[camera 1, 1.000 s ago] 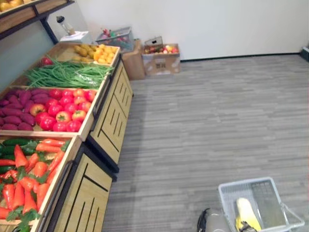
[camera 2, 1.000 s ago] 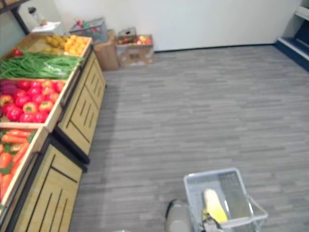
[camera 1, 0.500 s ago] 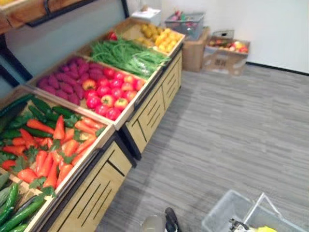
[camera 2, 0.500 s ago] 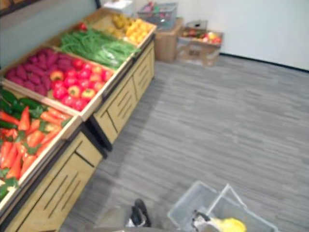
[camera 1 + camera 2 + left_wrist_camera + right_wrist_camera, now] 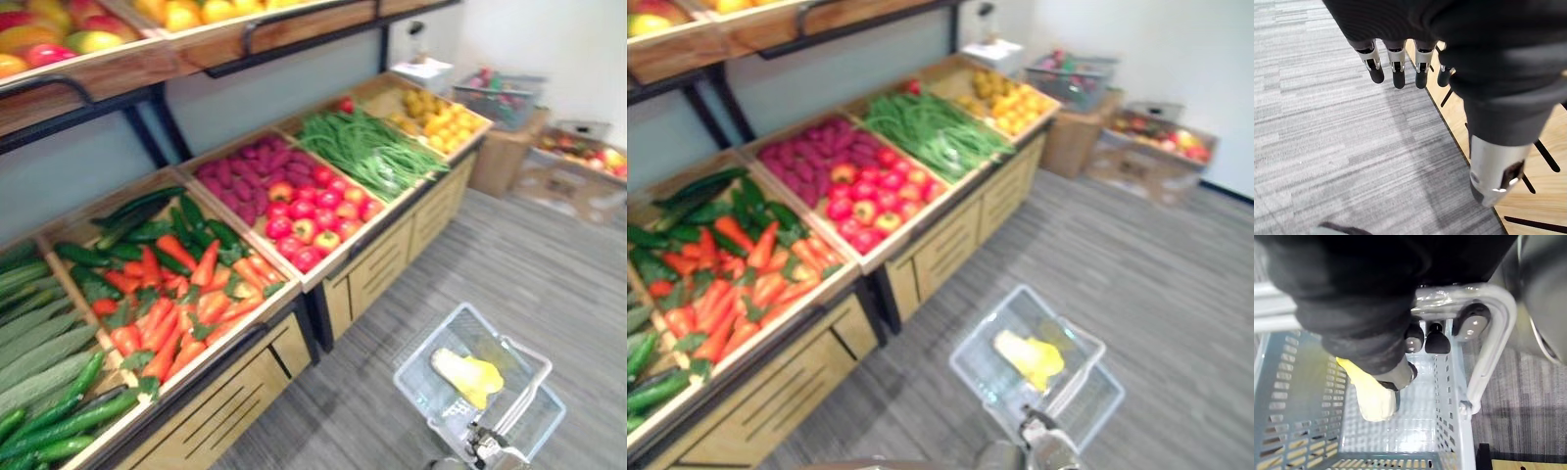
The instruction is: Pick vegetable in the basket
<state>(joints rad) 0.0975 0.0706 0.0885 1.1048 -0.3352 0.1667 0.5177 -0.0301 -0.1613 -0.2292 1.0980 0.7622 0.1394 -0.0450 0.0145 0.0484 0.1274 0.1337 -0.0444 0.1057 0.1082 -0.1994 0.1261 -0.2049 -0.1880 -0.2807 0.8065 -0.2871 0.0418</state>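
Right wrist view: the right hand [image 5: 1436,341] has its fingers curled round the pale handle [image 5: 1493,333] of the grey basket [image 5: 1303,396], which hangs near and to the right, above the floor. One yellow vegetable [image 5: 468,372] already lies inside it. The left hand [image 5: 1396,68] hangs with fingers straight and relaxed, holding nothing, just beside the wooden front of the produce stand [image 5: 245,392]. To the left, the stand's crates offer carrots [image 5: 186,304], cucumbers [image 5: 59,421] and, farther off, green beans [image 5: 367,152]. I judge that the picking step is at hand: the free hand must rise over a crate's edge (the carrots look nearest), close on one piece, then carry it right to the basket.
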